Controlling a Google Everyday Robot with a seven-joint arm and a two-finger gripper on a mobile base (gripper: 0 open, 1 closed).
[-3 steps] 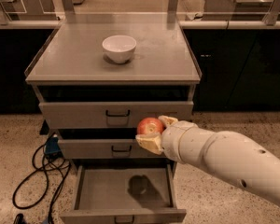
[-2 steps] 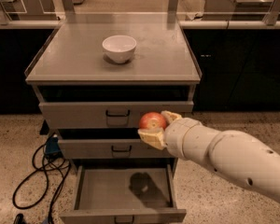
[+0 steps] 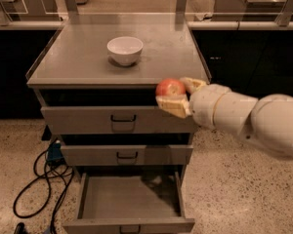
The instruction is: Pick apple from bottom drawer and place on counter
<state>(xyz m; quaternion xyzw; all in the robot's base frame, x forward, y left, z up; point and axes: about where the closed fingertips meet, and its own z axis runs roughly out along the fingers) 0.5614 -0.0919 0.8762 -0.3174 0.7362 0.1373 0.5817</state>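
One apple (image 3: 170, 87) is clamped in the gripper (image 3: 178, 96), held level with the near edge of the counter (image 3: 78, 57), right side, well above the open bottom drawer (image 3: 129, 199). Bit more lift is probably needed to clear the rim; it's best set down well apart from the white bowl (image 3: 125, 49).

You see:
- One apple (image 3: 170, 87).
- One tool (image 3: 179, 96), by front edge of table (image 3: 78, 57), right side, closed around apple.
- One white arm (image 3: 254, 118).
- One table.
- One white bowl (image 3: 124, 49) on table.
- Three drawers: top drawer (image 3: 88, 120) and middle drawer (image 3: 88, 155) pushed in, bottom drawer (image 3: 129, 199) pulled out.
- Three dark handles (image 3: 123, 118), one on each drawer.
- One black cable (image 3: 34, 189) on floor (image 3: 244, 189), left.
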